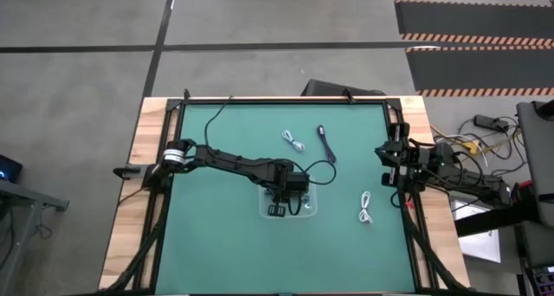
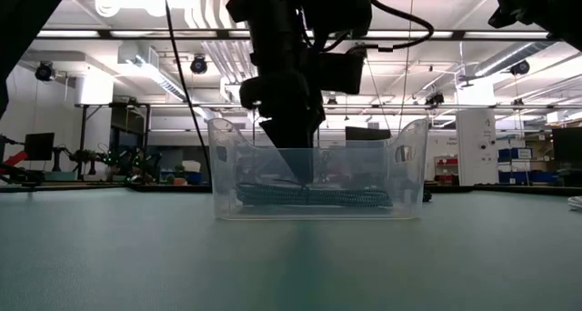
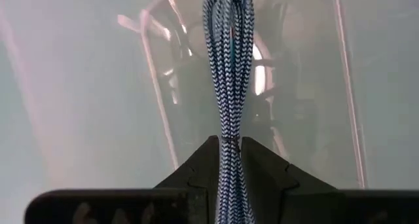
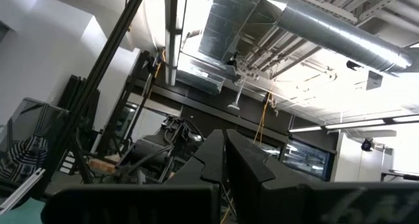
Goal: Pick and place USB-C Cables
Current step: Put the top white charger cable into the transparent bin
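Observation:
A clear plastic tray (image 1: 310,211) stands on the green mat near the table's middle. My left gripper (image 1: 279,208) reaches down into it, shut on a dark braided USB-C cable (image 3: 227,67). Most of that cable (image 2: 314,197) lies along the tray floor. A white cable (image 1: 294,140) and a black cable (image 1: 323,143) lie on the mat toward the far edge. Another white cable (image 1: 365,208) lies on the mat to the tray's right. My right gripper (image 4: 224,142) waits shut at the table's right edge, pointing upward. My left gripper pinches several side-by-side strands of the braided cable (image 3: 228,142) between its two fingers, where the bundle narrows. The fingers come steeply from above, inside the tray. The cable runs on past the fingertips and its length rests on the tray floor (image 2: 355,200).
The tray walls (image 2: 409,165) stand close around the left gripper. Black wires (image 1: 322,168) trail from the left arm across the mat. A wooden border (image 1: 138,175) frames the mat, with a tangle of coloured wires (image 1: 467,146) beyond the right edge.

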You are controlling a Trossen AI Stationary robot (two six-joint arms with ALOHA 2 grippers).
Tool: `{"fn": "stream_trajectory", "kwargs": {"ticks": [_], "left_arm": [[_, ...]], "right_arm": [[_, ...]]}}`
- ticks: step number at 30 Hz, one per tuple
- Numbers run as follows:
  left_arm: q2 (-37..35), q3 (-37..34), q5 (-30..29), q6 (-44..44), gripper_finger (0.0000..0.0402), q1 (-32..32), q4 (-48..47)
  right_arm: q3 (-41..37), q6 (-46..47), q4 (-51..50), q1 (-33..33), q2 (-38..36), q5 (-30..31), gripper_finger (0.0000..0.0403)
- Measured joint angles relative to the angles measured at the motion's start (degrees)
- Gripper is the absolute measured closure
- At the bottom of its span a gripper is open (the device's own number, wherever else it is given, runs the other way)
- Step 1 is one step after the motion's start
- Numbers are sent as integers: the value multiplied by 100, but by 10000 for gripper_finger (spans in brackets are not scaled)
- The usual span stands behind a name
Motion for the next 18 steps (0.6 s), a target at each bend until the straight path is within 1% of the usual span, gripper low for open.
{"fn": "stream_trajectory", "kwargs": {"ticks": [6, 10, 12, 16, 18], "left_arm": [[-276, 127, -15, 3, 353, -4, -202], [-692, 133, -12, 0, 353, -28, -144], [-974, 53, -11, -3, 353, -64, -98], [-1487, -217, -116, 8, 353, -193, 401], [-1834, -507, -159, 138, 353, -293, 878]], "right_arm": [[0, 226, -2, 0, 0, 103, 394], [0, 472, -40, 2, 11, 309, 394], [0, 586, -131, 2, 11, 522, 394], [-2, 853, -342, 2, 29, 864, 394], [-2, 953, -479, 0, 44, 964, 394]]}}
